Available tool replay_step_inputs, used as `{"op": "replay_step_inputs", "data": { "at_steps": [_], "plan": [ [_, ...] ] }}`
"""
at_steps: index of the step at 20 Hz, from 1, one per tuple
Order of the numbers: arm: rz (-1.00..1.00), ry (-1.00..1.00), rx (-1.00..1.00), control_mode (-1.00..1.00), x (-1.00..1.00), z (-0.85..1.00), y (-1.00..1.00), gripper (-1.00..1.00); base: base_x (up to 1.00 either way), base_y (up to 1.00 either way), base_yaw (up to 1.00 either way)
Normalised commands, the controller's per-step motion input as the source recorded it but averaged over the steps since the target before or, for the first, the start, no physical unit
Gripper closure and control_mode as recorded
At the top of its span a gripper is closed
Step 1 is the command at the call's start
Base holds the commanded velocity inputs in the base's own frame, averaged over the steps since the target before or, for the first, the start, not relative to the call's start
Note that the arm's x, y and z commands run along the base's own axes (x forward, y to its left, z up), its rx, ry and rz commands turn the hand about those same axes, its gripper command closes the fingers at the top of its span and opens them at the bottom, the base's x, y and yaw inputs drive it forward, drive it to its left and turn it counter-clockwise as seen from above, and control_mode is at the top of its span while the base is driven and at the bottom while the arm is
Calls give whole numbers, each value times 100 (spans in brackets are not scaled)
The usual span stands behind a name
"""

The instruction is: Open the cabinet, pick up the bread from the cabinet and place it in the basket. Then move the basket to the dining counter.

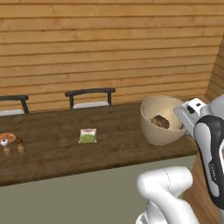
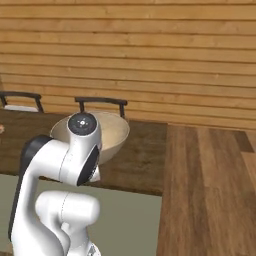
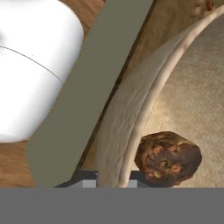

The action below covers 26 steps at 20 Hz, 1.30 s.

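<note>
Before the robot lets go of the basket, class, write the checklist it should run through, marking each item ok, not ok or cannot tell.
1. Bread inside the basket: ok.
2. Basket over the dining counter, near its end corner: ok.
3. Basket base resting flat on the counter: cannot tell; it looks tilted.
4. Fingers closed on the basket rim, one each side of the wall: ok.
5. Green packet and small brown figure stand apart from the basket: ok.

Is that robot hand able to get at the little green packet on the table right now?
Probably not yet: the gripper is shut on the basket wall at the dining counter end, with the green packet farther along.
</note>
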Motion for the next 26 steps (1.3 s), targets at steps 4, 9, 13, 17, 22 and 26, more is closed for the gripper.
{"op": "replay_step_inputs", "data": {
  "at_steps": [4,9,13,17,22,26],
  "plan": [
    [0,0,0,100,0,0,0,100,80,0,0],
    [0,0,0,100,0,0,0,100,34,-6,0],
    [0,0,0,-100,31,-3,0,100,18,0,0],
    [0,4,0,-100,95,-11,6,100,0,0,0],
    [0,12,0,-100,100,-7,0,100,0,0,0],
    [0,7,0,-100,100,-35,1,100,0,0,0]
  ]
}}
